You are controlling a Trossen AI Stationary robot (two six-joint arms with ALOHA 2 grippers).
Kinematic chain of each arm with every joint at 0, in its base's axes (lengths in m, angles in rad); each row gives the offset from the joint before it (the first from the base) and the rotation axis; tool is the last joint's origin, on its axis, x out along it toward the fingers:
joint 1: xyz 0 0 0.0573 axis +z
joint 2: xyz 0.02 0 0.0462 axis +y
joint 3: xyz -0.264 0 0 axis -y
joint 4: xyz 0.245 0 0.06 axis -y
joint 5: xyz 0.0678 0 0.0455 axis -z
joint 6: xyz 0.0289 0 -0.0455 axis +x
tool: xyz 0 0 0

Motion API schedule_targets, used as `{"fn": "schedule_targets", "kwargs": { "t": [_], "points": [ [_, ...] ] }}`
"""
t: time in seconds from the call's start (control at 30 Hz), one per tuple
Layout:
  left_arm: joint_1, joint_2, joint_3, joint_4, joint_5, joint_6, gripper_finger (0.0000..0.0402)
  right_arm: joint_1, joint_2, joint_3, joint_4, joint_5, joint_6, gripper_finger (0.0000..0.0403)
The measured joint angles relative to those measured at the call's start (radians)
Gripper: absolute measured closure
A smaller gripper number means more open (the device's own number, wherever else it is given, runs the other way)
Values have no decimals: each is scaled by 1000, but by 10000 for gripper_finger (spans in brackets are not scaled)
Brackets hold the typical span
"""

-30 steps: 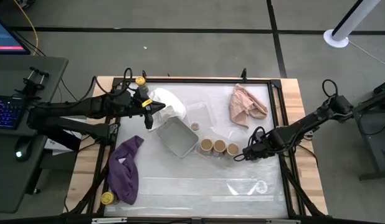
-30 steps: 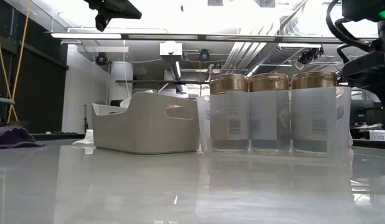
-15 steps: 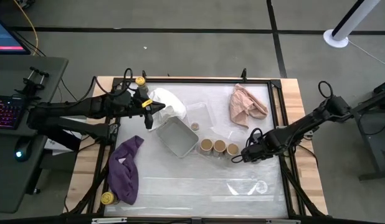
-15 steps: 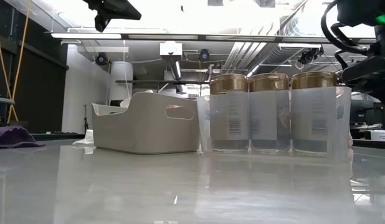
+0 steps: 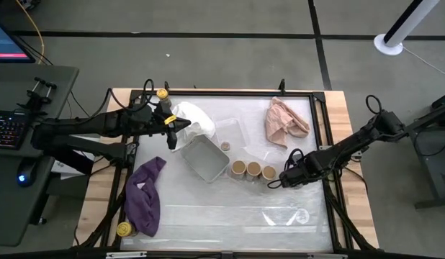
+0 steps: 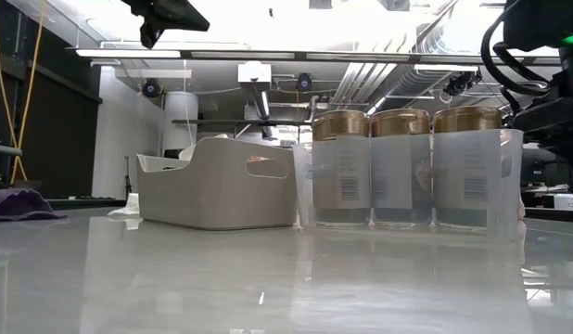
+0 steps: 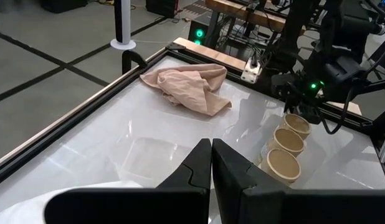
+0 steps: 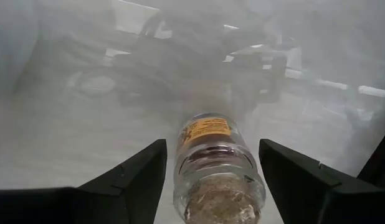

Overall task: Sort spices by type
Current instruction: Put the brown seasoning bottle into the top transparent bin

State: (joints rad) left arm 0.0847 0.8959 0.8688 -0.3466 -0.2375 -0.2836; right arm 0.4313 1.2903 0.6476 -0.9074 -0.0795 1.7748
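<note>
Spices partly sorted on the white table, seen from above. Three tan-topped jars stand touching in a row just beside the grey tray; the low view shows them upright, side by side. One tiny brownish jar sits near the tray's far corner. Two yellow-lidded jars lie well apart: one at the far left corner of the table frame, the other at the near left edge beside the purple cloth. A pink cloth and a white cloth lie at the far side.

The right gripper sits low on the table, just beside the last jar of the row. Its wrist view shows the fingers spread wide on either side of a small clear jar with brownish contents, without pressing it; the jar appears to lie on its side, though this is not certain. The left gripper hangs over the white cloth with its fingers pressed together, holding nothing.

Risks, as judged: the round jar may roll or squirt out if the fingers close off-centre, and the gripper is close enough to the tan-topped row that a sideways move could nudge or topple the nearest jar.
</note>
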Motion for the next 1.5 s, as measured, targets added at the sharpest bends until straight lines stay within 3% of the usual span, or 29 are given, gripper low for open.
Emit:
{"fn": "schedule_targets", "kwargs": {
  "t": [0.33,0.5,0.7,0.87,1.03,1.23,1.37,1.5],
  "points": [
    [0,0,0,-1,0,-2,401,0,-1,-44,48,-95,0,151],
    [0,0,0,-1,0,-3,401,0,-1,-57,69,-79,1,156],
    [0,0,0,-1,0,-4,402,0,-1,-53,72,-64,-8,186],
    [0,0,0,-1,0,-4,401,0,-2,-35,64,-160,-105,214],
    [0,0,0,-1,0,-4,401,-8,-14,129,-127,-155,-269,214],
    [-1,0,0,-13,6,-33,402,-118,-21,471,-390,73,-510,214],
    [-3,0,0,-55,54,-76,402,-263,-10,630,-336,216,-713,214],
    [-29,0,0,-82,63,-108,402,-411,87,724,-217,191,-996,214]
  ]
}}
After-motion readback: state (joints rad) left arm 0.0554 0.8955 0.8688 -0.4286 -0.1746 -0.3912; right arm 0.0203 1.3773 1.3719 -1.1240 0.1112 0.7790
